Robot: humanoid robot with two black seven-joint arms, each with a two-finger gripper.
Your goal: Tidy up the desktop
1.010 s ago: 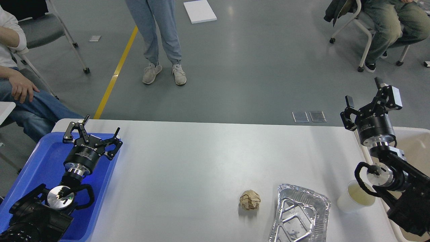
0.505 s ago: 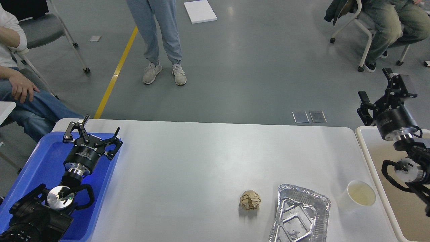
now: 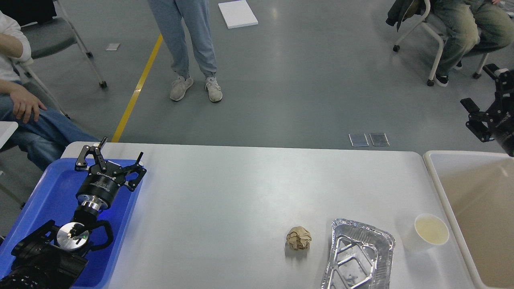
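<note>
Bench [image 3: 225,200] fills the view's middle, carrying a crumpled paper ball [image 3: 298,238], foil tray [image 3: 357,257] and paper cup [image 3: 431,230], all waiting near your beige bin [image 3: 474,192]. Your left hand [image 3: 109,158] hovers released above the blue tray [image 3: 48,192]; your right hand [image 3: 484,100] is released too, off the bench.

A: Even overhead light is washing the desktop [image 3: 241,192], glaring softly across its middle.

B: The crumpled paper ball [image 3: 298,238] near the front edge is casting only a faint shadow; everything is staying sharp, corners included.
</note>
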